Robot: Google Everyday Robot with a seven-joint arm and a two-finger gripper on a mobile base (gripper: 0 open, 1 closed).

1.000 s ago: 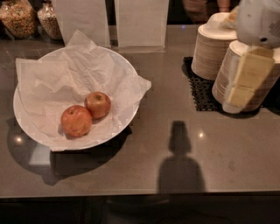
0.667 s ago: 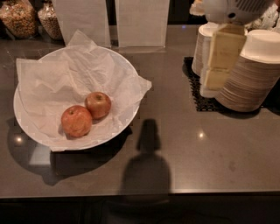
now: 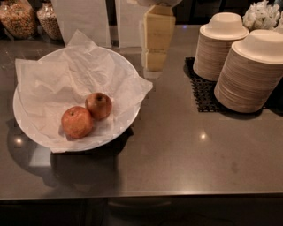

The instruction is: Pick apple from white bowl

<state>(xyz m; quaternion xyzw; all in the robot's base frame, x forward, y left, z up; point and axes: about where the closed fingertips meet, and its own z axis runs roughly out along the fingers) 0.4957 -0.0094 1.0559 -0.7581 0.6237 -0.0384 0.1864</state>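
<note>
The gripper [image 3: 155, 62] shows at the top middle of the view, over the far part of the counter [image 3: 185, 150]. It is built of blocky, flat-sided pieces in a pale cream-yellow, matte, with squared edges. The upper block is taller and wider. Below it, past a thin dark seam, sits a shorter block of the same colour. Under that the tip looks paler, almost see-through, and its shape is hard to make out. Above the blocks, a rounded grey-white shell [image 3: 154, 2] is cut off by the top edge.
</note>
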